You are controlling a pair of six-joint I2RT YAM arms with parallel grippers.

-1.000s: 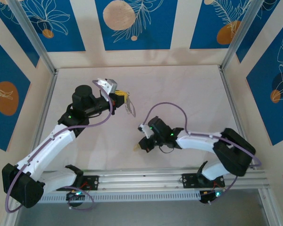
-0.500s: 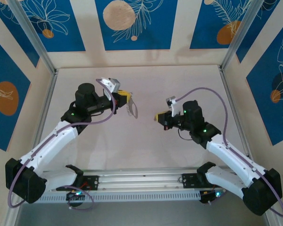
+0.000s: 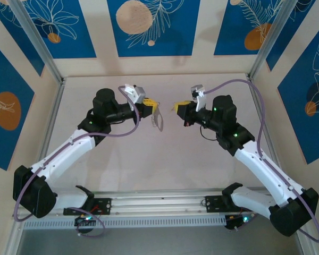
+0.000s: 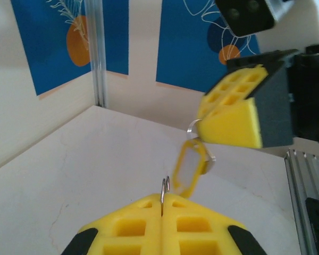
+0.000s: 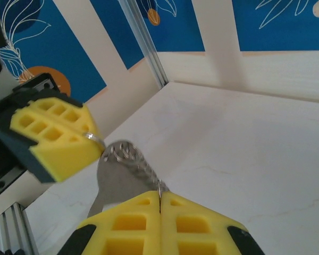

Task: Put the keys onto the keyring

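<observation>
Left gripper (image 3: 153,109) clenches keyring (image 3: 158,121), right gripper (image 3: 178,108) clenches key (image 4: 191,169), both aloft near table's (image 3: 149,159) far edge. Risk: dangling ring swings; key misses, slips, drops.

Seen from the left wrist, the left end effector (image 4: 164,201) ran off the bottom edge. Its pressed-together fingers (image 4: 133,226) hid what they clamped, apart from a thin metal sliver at the seam. They also covered part of the table. The right edge cut off the right end effector (image 4: 203,121). Seen from the right wrist, that end effector's own fingers (image 5: 194,226) hid the lower part of the grey keyring (image 5: 114,183), and the left edge cropped the left end effector. From above, the key was too small to make out.
</observation>
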